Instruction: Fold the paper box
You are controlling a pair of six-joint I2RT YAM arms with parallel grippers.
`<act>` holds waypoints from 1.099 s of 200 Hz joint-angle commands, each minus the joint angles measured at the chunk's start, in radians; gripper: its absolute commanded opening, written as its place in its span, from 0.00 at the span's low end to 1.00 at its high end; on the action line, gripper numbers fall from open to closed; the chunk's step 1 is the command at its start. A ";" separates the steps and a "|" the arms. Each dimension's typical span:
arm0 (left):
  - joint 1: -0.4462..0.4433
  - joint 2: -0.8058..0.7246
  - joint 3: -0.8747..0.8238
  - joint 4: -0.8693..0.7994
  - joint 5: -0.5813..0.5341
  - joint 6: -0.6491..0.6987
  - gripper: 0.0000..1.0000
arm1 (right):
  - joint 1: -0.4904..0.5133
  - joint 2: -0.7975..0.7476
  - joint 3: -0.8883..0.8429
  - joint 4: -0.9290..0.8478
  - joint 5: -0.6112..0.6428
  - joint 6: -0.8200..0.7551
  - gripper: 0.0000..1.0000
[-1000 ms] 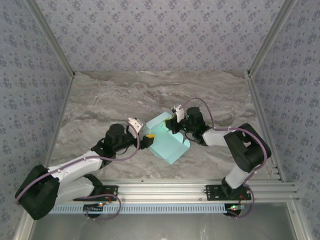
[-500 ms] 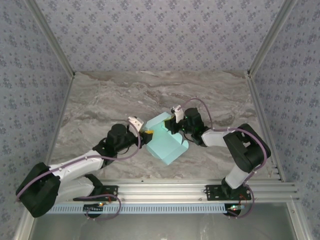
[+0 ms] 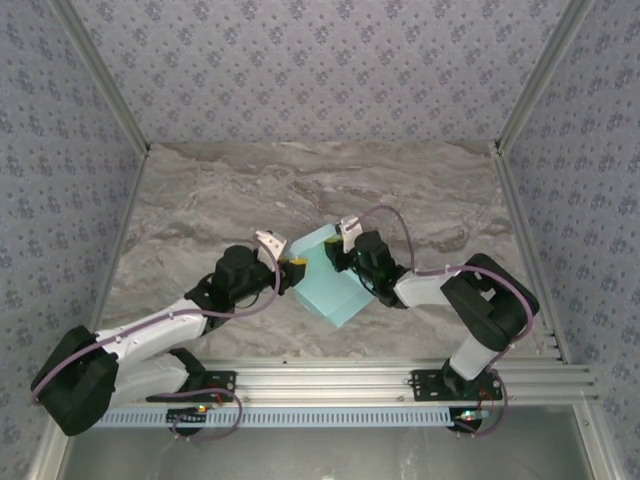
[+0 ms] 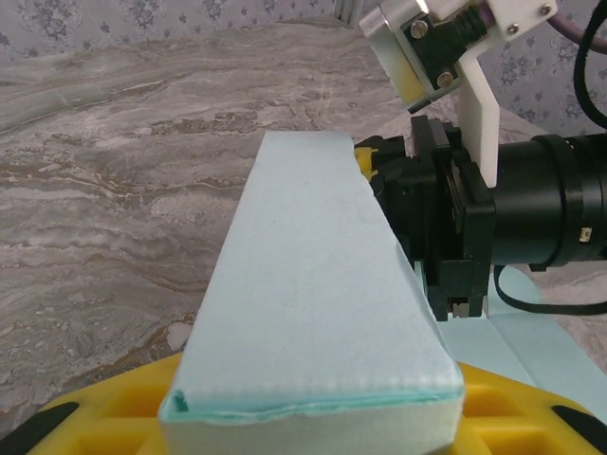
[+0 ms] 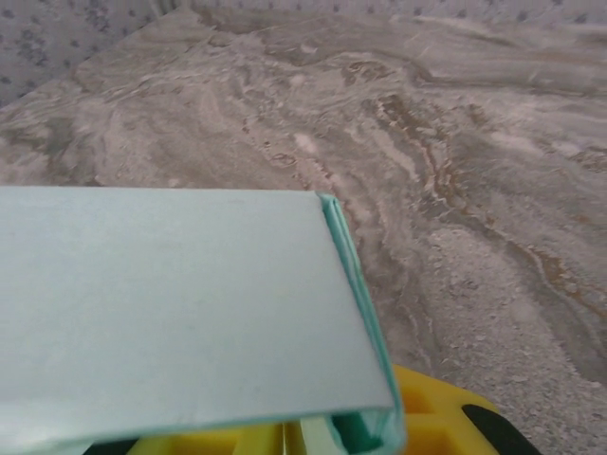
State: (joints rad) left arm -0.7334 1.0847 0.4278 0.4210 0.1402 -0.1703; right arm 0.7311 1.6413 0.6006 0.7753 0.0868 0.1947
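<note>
Since a second ago, the right gripper (image 3: 345, 258) is being turned in place at the box (image 3: 325, 285) on the table (image 3: 200, 200), whose wall is being clamped by the left gripper (image 3: 292, 268). Whether the right jaws are gripping cannot be told. Thin card is being squeezed from both sides and could be buckled.

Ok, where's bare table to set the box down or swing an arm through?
The table is bare across its far half, side to side, up to the back wall. Crowded at centre, where the left gripper and right gripper meet at the paper box, and nearer, along the left arm and right arm.
</note>
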 commanded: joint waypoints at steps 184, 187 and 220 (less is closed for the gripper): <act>-0.022 -0.042 0.052 -0.051 -0.039 -0.094 0.34 | -0.089 0.131 0.013 0.245 -0.087 -0.051 0.27; -0.022 -0.041 0.052 -0.050 -0.037 -0.096 0.34 | -0.088 0.133 0.017 0.237 -0.082 -0.051 0.26; -0.024 -0.037 0.039 -0.014 -0.042 -0.130 0.34 | -0.044 0.169 0.038 0.205 0.115 -0.060 0.21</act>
State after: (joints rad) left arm -0.7464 1.0733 0.4473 0.3584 0.0570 -0.2607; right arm 0.6804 1.7660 0.6144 1.0416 -0.0334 0.1493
